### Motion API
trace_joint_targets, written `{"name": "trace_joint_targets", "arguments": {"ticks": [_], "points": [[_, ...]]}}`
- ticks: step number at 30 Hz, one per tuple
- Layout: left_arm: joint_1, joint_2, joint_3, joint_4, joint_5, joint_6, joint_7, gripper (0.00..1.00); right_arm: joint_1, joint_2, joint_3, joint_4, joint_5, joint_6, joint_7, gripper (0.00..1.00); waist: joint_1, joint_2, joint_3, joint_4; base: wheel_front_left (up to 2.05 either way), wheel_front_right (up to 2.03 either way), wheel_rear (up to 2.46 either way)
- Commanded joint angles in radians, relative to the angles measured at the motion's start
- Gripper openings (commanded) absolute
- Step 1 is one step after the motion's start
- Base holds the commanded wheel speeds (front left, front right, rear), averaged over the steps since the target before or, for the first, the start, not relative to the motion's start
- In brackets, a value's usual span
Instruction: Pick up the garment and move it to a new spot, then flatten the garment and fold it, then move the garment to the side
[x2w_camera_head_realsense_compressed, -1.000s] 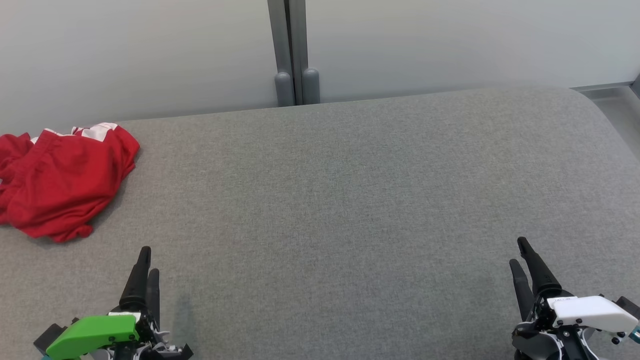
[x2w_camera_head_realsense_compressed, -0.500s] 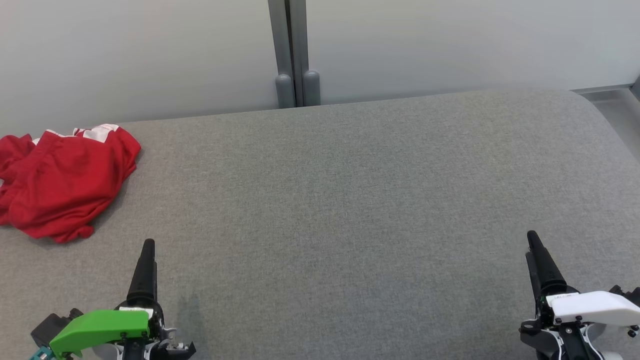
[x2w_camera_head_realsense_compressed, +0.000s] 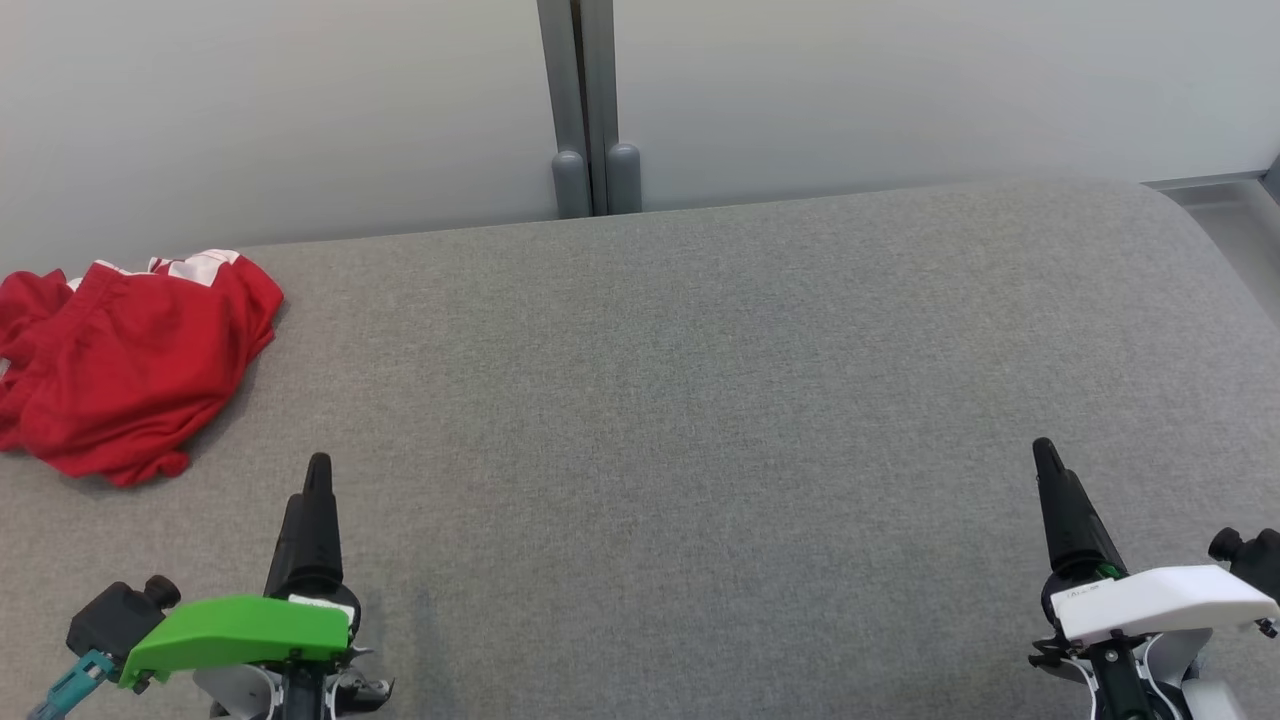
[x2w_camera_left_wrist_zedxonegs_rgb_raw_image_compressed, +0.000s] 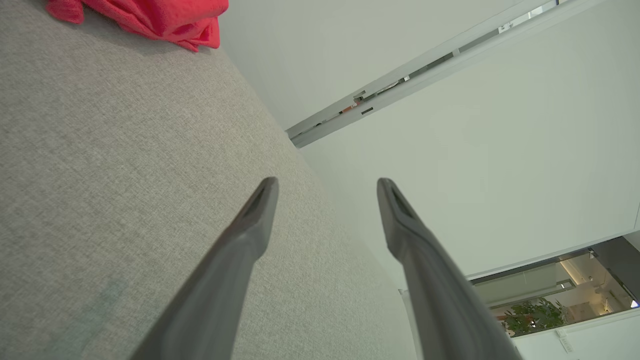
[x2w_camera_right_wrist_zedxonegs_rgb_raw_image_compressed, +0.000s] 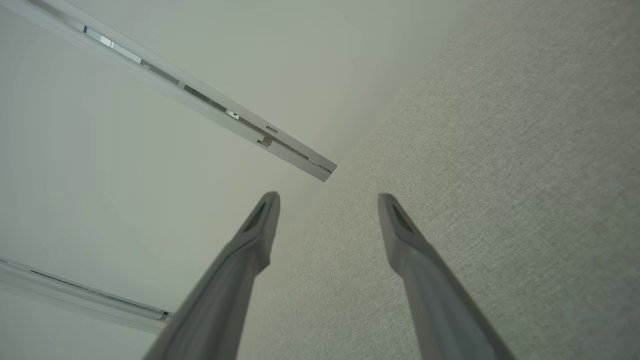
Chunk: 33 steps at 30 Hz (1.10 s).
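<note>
- There's the crumpled red garment with white trim (x2w_camera_head_realsense_compressed: 130, 365), bunched in a loose heap at the far left of the broad grey fabric-covered surface (x2w_camera_head_realsense_compressed: 700, 400). It lies close to the surface's far edge and runs off the left side of the head view.
- Near left, the left gripper (x2w_camera_head_realsense_compressed: 318, 468) comes in under its bright green cover (x2w_camera_head_realsense_compressed: 235, 630), long dark fingers pointing away toward the far wall.
- The garment lies farther off and to the left of that gripper, well apart from it, with nothing touching the cloth.
- In the left wrist view the two fingers stand spread with a clear gap and nothing between them. Grey fabric shows beneath, and the red heap sits up in the top left corner.
- Over at near right, the right gripper (x2w_camera_head_realsense_compressed: 1040, 450) shows under a white cover (x2w_camera_head_realsense_compressed: 1165, 600), also pointing toward the far side. It is well apart from the garment, with the width of the surface between them.
- The right wrist view shows this pair of fingers splayed apart too, gripping nothing, with grey fabric on one side and pale wall on the other.
- Neither gripper's tips touch the surface.
- Beyond the far edge stands a pale wall with a grey vertical post (x2w_camera_head_realsense_compressed: 585, 100) at its middle.
</note>
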Motion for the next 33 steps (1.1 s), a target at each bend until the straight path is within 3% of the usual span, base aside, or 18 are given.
{"name": "trace_joint_targets", "arguments": {"ticks": [1,13,33], "points": [[-0.011,0.007,-0.007,-0.018,0.055,0.005,-0.01,1.0,-0.003,-0.007,0.007,-0.024,-0.05,0.0,-0.011,1.0,0.0,0.0,0.0,0.0,0.0,0.0,0.0],[0.016,0.008,-0.028,0.007,0.273,0.026,-0.05,1.0,0.007,-0.009,0.028,-0.014,-0.288,0.0,-0.052,1.0,0.0,0.0,-0.003,0.0,0.0,0.0,0.0],[0.046,0.01,-0.056,0.052,0.489,0.023,-0.109,1.0,0.017,-0.012,0.044,0.008,-0.559,0.0,-0.11,1.0,0.0,0.0,-0.008,0.003,0.0,0.0,0.0]]}}
